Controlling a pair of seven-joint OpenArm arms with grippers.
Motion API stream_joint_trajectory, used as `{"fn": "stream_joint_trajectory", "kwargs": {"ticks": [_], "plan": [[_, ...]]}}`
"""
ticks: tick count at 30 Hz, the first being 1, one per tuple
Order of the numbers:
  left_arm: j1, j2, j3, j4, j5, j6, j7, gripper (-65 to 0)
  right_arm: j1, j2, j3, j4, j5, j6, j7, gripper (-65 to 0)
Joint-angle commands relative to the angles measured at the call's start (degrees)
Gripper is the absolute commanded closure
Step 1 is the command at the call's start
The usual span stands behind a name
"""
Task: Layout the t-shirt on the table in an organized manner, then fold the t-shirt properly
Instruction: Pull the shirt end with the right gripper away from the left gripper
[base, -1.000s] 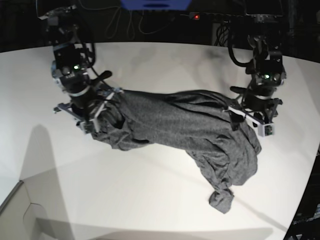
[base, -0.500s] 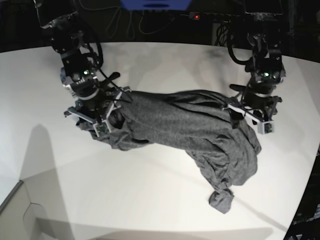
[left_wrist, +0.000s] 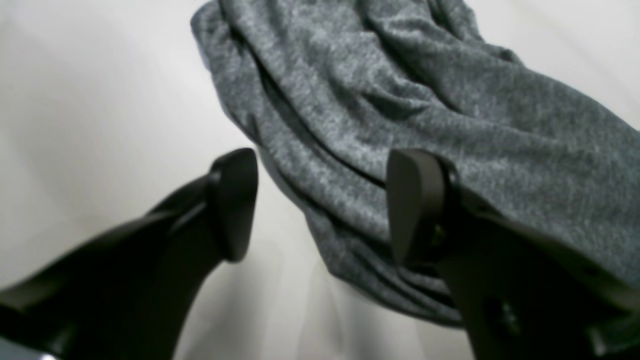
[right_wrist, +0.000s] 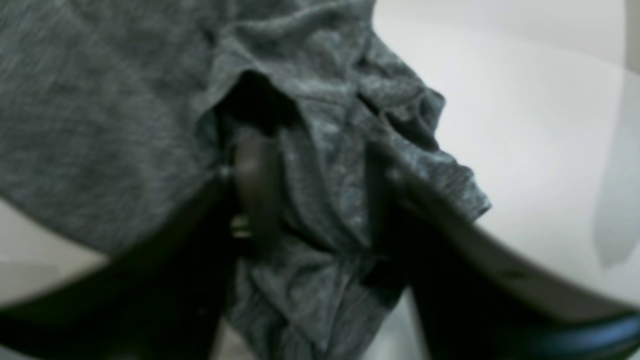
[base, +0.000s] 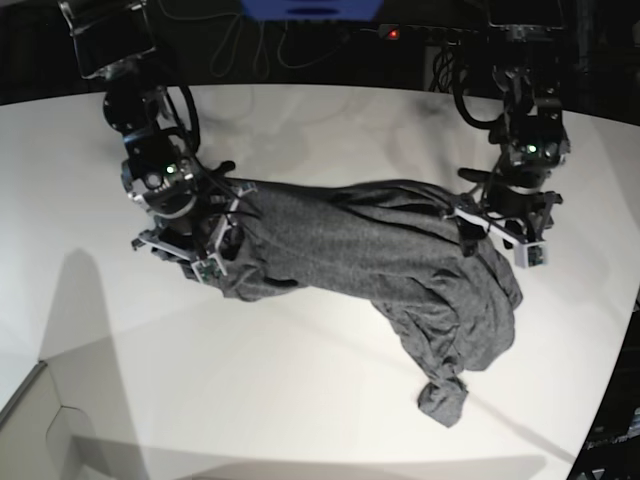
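The dark grey t-shirt (base: 370, 245) lies bunched in a long wrinkled heap across the white table (base: 300, 380), with a twisted end trailing toward the front right. My right gripper (base: 215, 250) is at the shirt's left end. In the right wrist view (right_wrist: 325, 200) its jaws stand apart with a thick bunch of shirt (right_wrist: 100, 100) between them. My left gripper (base: 490, 235) is at the shirt's right end. In the left wrist view (left_wrist: 322, 205) it is open, well above the table (left_wrist: 100, 100), with the shirt's folded edge (left_wrist: 400, 100) between and beyond the fingers.
The table's curved edge (base: 620, 350) runs close past the shirt on the right. A grey flat panel (base: 40, 430) sits at the front left corner. Dark equipment and cables (base: 310, 8) line the far side.
My right arm has moved right and toward the front into the shirt's left end, nudging that end with it. The left arm and the rest of the shirt have hardly moved.
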Motion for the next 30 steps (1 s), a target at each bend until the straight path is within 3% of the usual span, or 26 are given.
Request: {"fn": "stream_joint_trajectory", "kwargs": {"ticks": [1,3,4,10,16,30], "plan": [[-0.6,-0.4,-0.3,1.2,-0.1,-0.1,-1.3,-39.4,1.4,0.4,0.2,0.3,-0.1,0.1,0.8,-12.7],[-0.6,-0.5,-0.3,1.2,-0.1,-0.1,-1.3,-39.4,2.0,0.4,0.2,-0.6,-0.1,0.3,0.7,-2.2],[-0.6,-0.6,-0.3,1.2,-0.1,-0.1,-1.3,-39.4,2.0,0.4,0.2,-0.8,-0.1,0.3,0.6,0.0],[-0.6,-0.7,-0.3,1.2,-0.1,-0.1,-1.3,-39.4,4.6,1.2,0.6,0.0,-0.2,0.3,0.6,0.0],[0.9,-0.9,-0.3,2.7,-0.1,-0.1,-1.3,-39.4,10.2,3.5,8.3,-0.7,-0.2,0.4,0.9,0.0],[2.2,-0.9,-0.3,4.9,-0.1,-0.1,-1.5,-39.4,19.7,3.8,14.0,-14.8,-0.2,0.1,3.0,0.0]]}}
